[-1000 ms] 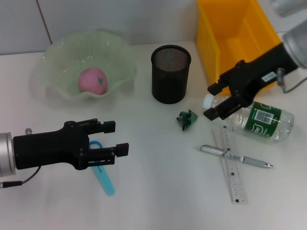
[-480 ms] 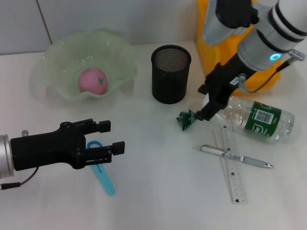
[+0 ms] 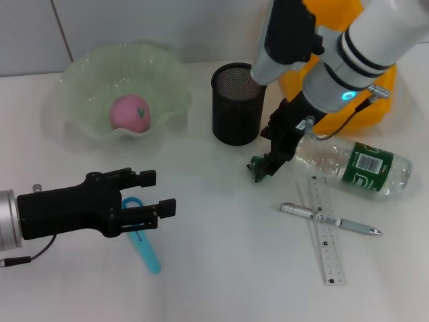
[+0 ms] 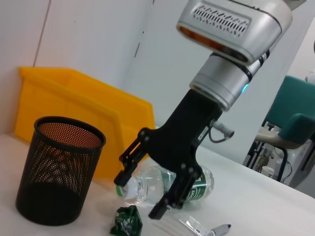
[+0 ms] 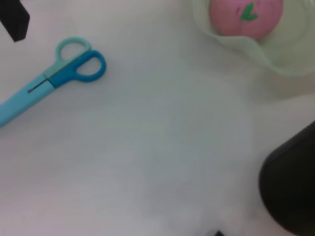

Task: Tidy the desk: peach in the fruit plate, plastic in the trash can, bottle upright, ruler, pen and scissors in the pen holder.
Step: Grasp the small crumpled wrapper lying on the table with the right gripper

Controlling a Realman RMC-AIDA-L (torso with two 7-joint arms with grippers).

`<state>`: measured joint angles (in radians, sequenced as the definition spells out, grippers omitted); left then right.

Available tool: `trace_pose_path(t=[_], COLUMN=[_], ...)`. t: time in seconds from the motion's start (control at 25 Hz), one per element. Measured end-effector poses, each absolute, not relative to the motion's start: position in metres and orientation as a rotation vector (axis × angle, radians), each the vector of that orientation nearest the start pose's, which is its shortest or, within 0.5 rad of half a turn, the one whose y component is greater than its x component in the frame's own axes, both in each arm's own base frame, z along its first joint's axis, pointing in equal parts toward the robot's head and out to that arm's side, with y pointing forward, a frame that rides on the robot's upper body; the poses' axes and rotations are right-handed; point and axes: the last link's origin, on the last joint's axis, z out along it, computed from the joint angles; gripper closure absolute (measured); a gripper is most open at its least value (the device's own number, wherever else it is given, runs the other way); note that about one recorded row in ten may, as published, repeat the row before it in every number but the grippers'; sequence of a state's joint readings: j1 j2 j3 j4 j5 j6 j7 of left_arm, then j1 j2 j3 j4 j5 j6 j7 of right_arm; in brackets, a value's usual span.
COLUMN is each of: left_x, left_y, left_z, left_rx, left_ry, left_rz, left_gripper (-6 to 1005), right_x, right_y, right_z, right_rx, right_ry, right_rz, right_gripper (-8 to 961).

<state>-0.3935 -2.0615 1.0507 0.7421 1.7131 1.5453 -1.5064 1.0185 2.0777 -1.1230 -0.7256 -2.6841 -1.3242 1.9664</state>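
Comparing with one second ago: the right pincer [image 3: 268,153] has moved from over the neck of the bottle [image 3: 352,164] toward the centre of the bench [image 3: 221,268], and now hangs, fingers apart, directly above the crumpled green plastic [image 3: 257,166]. The left wrist view confirms the spread of the two black fingers [image 4: 129,164], with the plastic [image 4: 126,221] just below them and not yet held. The right arm is now steeper and covers much of the yellow trash can [image 3: 375,107], which was partly covered before.

The left pincer [image 3: 161,192] has barely shifted; it hovers over the handles of the blue scissors [image 3: 143,245], fingers apart, nothing between them.

The objects themselves are unchanged. The bottle still lies on its side, cap toward the pen holder [image 3: 238,104]. Its label is green and white with a barcode; the lettering cannot be read. The pen [image 3: 330,219] lies across the clear ruler [image 3: 324,231], both beside the bottle. Ruler markings are visible but no figures can be made out. The pink peach [image 3: 130,113] sits in the pale green fruit plate [image 3: 80,84]. The pen holder is black mesh, upright, between fruit plate and trash can.
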Motion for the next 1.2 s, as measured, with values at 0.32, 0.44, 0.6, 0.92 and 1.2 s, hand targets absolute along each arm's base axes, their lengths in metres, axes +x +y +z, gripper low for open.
trace_pose_path(t=[0.32, 0.44, 0.6, 0.92, 1.2], left_x=[-0.252, -0.253, -0.254, -0.255, -0.255], left_y=[0.303, 0.302, 0.302, 0.302, 0.301], left_z=[-0.013, -0.013, -0.012, -0.012, -0.012], left_rx=[-2.799, -2.797, -2.796, -2.796, -2.796], left_ry=[-0.726, -0.728, -0.729, -0.724, -0.729], left_rz=[-0.795, -0.792, -0.79, -0.788, -0.789], left_gripper=[212, 212, 212, 213, 213], right_x=[0.164, 0.168, 0.169, 0.171, 0.174], right_y=[0.425, 0.425, 0.424, 0.424, 0.424], right_z=[-0.047, -0.051, -0.055, -0.057, -0.06], right_rx=[-2.811, -2.806, -2.808, -2.806, -2.801], right_ry=[0.318, 0.323, 0.322, 0.333, 0.339], right_rz=[-0.611, -0.612, -0.616, -0.608, -0.61], right_gripper=[320, 323, 327, 334, 341])
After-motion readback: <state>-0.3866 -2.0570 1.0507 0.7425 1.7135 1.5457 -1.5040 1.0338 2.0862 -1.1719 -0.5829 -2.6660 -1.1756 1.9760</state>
